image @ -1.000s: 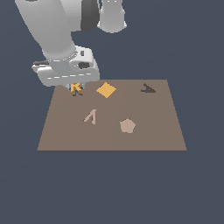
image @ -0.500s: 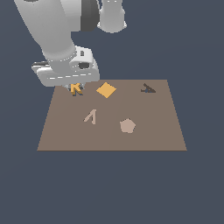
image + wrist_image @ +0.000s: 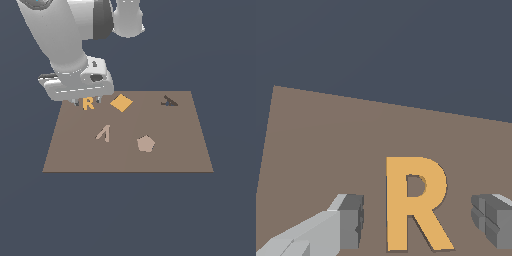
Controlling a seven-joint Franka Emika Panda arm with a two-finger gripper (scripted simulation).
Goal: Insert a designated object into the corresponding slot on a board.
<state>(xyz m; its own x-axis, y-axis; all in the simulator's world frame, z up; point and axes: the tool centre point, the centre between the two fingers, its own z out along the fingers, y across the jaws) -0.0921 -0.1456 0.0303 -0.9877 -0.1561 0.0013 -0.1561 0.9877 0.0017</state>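
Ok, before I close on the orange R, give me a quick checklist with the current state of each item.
1. Gripper open: ok, fingers spread wide.
2. Orange R between the fingers: ok, one finger on each side with a gap on both.
3. R lying flat on the board: ok in the wrist view.
4. Orange diamond clear of the grasp: ok, it lies apart, toward the exterior view's right.
5. Fingers low enough to grip: cannot tell.
6. R-shaped slot located: ok, the orange R already sits in it.
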